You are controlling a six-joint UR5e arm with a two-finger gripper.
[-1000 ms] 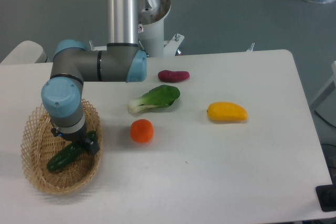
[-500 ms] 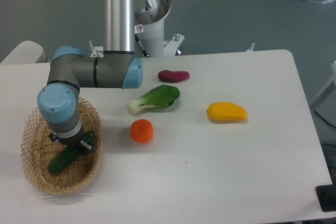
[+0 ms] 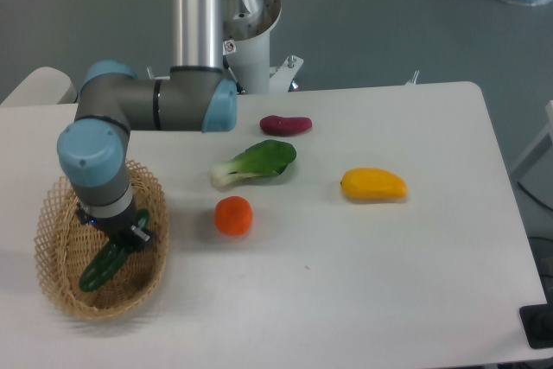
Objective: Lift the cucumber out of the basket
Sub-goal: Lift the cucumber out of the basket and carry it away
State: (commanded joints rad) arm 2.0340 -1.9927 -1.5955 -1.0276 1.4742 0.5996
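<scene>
— Cucumber (image 3: 102,267): where is it being kept?
— It is being held tilted inside the basket (image 3: 54,229), at the near left of the table (image 3: 389,283).
— Is it being gripped?
— The gripper (image 3: 121,243) is being pressed onto its upper end, and the fingers are being held closed on it.
— What else is being shown?
— A bok choy (image 3: 256,162), an orange ball (image 3: 233,215) and a yellow mango (image 3: 373,184), to the right.

Cucumber (image 3: 104,264) in basket (image 3: 60,291) at left; bok choy (image 3: 256,162) to right.

Basket (image 3: 60,287) rim rings the pincer (image 3: 121,244); open above
</scene>
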